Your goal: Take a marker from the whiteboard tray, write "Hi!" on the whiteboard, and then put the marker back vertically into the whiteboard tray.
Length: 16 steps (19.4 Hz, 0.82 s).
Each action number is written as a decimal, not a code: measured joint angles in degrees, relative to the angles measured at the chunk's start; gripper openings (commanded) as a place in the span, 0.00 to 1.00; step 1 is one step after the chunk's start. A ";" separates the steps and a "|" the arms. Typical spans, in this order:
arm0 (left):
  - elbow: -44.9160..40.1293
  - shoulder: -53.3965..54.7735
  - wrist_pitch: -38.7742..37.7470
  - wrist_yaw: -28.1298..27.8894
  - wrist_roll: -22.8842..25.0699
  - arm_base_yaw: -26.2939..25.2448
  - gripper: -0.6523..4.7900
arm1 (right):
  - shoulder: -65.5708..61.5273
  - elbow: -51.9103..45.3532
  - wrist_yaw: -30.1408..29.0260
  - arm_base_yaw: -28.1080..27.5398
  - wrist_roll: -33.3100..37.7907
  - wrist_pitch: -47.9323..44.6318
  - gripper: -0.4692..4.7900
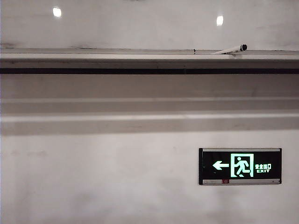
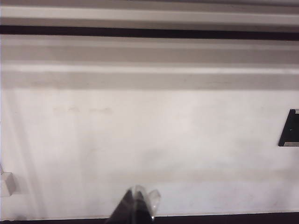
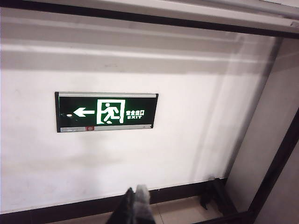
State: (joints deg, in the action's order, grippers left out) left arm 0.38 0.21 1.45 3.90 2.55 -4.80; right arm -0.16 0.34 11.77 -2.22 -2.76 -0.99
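neither arm shows in the exterior view; each gripper appears only as a pair of tips at the edge of its own wrist view, the rest cut off. the left gripper (image 2: 140,198) has its fingers (image 2: 150,198) pressed together, dark and translucent tips meeting with no gap, nothing between them. the right gripper (image 3: 136,196) likewise shows its fingers (image 3: 142,195) closed on each other, empty, somewhat blurred. both grippers point level at the wall (image 1: 117,177), well short of it.

the marker (image 1: 231,49) lies on the whiteboard tray (image 1: 93,59), tilted, its black cap end raised toward the right; its lower end is hard to make out against the pale ledge. it sits high above and well apart from both sets of fingers and appears in neither wrist view. the whiteboard (image 1: 140,23) above the tray is cut off at the top and carries two bright light spots; no writing can be made out on it.

ahead of the right fingers, slightly up and to one side, hangs a green exit sign (image 3: 106,112). in the left wrist view only one dark corner of that sign is visible at the frame edge. the tray's black strip (image 2: 140,32) runs far above the left fingers.
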 measured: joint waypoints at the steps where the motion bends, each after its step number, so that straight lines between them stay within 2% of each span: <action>1: 0.00 0.00 0.00 0.00 0.00 0.00 0.11 | 0.00 0.00 0.00 0.00 0.00 0.00 0.09; 7: 0.00 0.00 0.00 0.00 0.00 0.00 0.11 | -0.02 0.00 0.00 0.00 0.00 0.00 0.09; 10: 0.90 0.02 -0.63 -0.85 -4.50 0.00 0.11 | -0.02 2.97 -0.04 0.00 1.79 1.14 0.09; 12: 5.14 0.02 -1.92 -1.20 -8.09 0.00 0.11 | -0.02 9.53 -0.09 0.02 2.82 2.99 0.09; 14: 12.11 0.02 -4.59 -1.51 -8.87 0.00 0.11 | -1.36 17.40 -0.17 0.02 2.97 8.79 0.09; 16: 18.84 1.16 -8.35 -1.53 -9.03 0.00 0.11 | -3.67 23.08 -0.66 0.02 2.97 10.16 0.09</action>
State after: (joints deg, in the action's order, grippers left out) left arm 19.22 1.37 -6.90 2.37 -6.48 -4.80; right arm -3.84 23.42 11.11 -2.20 0.21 9.17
